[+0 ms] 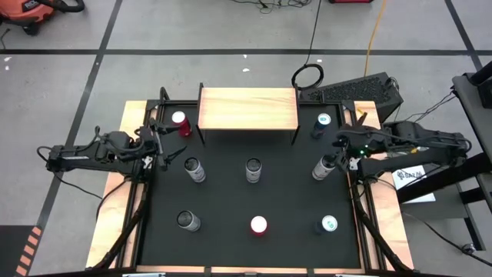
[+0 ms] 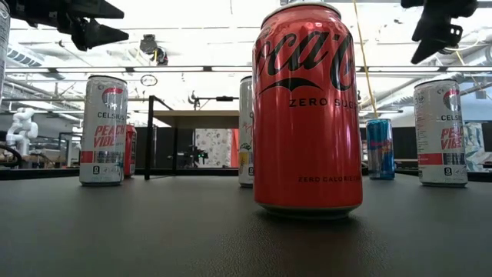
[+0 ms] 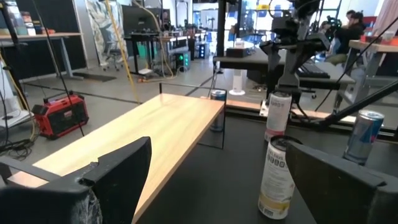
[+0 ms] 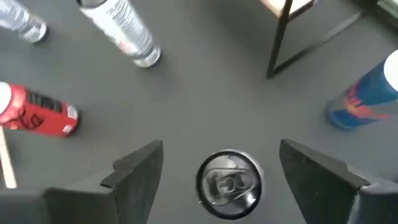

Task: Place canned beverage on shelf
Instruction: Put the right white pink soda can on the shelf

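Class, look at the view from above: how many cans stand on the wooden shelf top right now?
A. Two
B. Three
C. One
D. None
D. The shelf shows a bare light-wood top; the cans, such as the red-topped can and the can under the right gripper, all stand on the black mat.

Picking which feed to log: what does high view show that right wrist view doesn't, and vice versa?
High view only: the whole shelf top with no can on it, the left gripper open beside a red can, and all eight cans on the black mat.
Right wrist view only: the silver can centred straight below the open right gripper, untouched.
Both: that silver can, the blue can near the shelf leg, the mat.
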Robot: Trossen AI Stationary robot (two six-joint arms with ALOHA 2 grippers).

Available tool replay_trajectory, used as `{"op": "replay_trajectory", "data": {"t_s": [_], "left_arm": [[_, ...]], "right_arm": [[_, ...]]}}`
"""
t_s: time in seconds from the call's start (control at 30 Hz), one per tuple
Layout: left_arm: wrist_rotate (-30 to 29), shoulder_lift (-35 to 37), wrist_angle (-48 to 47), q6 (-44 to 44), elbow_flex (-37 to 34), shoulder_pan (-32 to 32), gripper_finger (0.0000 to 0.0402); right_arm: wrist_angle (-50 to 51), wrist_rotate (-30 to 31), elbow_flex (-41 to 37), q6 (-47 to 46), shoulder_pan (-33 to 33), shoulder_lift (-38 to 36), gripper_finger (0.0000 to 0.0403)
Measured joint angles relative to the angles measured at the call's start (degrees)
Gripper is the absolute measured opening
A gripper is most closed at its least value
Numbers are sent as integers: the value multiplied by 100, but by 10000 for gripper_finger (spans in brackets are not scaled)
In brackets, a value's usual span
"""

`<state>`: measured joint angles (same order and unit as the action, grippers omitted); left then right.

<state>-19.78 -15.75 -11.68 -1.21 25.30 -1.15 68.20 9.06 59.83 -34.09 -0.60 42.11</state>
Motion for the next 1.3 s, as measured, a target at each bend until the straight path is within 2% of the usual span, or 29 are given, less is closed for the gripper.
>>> {"op": "replay_trajectory", "data": {"t_s": [0.3, 0.5, 0.63, 0.9, 1.3], "left_arm": [[1, 0, 4, -4, 0, 0, 380], [1, 0, 0, -7, 0, -1, 380], [1, 0, 0, -9, 0, 0, 380], [1, 0, -2, -17, 0, 0, 380], [1, 0, -2, -13, -1, 0, 380]], "right_arm": [[296, -40, 0, -175, 0, 170, 306], [595, -44, 0, -609, 0, 229, 306], [585, -80, -93, -850, 0, 229, 306], [390, -632, -565, -1058, 2, 235, 306], [314, -619, -638, -1357, 1, 343, 306]]}}
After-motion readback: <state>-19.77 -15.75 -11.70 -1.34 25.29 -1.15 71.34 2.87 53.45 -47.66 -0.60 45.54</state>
